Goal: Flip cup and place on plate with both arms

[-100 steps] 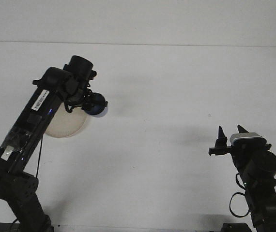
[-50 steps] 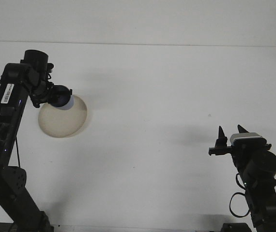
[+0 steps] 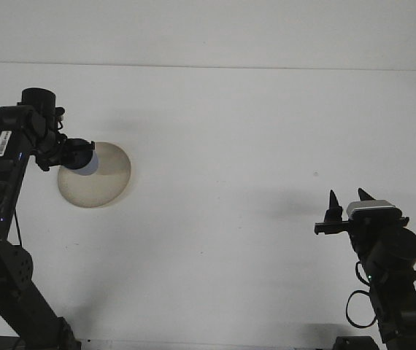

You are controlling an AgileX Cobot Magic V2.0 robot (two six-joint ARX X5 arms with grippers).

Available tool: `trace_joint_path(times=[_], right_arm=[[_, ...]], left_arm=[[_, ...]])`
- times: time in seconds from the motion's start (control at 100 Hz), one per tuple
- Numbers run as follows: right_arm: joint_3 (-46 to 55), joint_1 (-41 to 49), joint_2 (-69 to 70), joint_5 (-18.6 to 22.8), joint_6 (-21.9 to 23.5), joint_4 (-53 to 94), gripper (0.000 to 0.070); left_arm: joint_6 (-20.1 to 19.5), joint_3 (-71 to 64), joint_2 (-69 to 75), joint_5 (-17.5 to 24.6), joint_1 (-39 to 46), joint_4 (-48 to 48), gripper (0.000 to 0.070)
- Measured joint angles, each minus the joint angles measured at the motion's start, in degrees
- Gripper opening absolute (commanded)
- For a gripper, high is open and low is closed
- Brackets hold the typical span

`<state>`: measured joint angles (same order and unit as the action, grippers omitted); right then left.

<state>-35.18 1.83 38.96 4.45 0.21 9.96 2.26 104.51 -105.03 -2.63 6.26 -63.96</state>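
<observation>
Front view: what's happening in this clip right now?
The left arm's end effector is holding a dark blue cup over the left edge of a round, pale plate on the white table. Whether the cup already touches the plate can't be told from this angle. The right end effector sits idle at the lower right with its fingers apart, holding nothing.

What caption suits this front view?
Left claw holds a blue cup over the plate; right claw waits open.
</observation>
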Motion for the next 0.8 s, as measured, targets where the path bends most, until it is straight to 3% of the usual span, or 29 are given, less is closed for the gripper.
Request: trace_joint_path(times=[0.68, 0.8], right_arm=[[0.0, 0.0, 0.0, 0.0, 0.0, 0.0, 0.0421], [0.0, 0.0, 0.0, 0.0, 0.0, 0.0, 0.0421]], left_arm=[[0.02, -0.02, -7.41, 1.49, 0.33, 0.0, 0.002], [0.02, 0.0, -7.41, 1.49, 0.31, 0.2, 0.012]])
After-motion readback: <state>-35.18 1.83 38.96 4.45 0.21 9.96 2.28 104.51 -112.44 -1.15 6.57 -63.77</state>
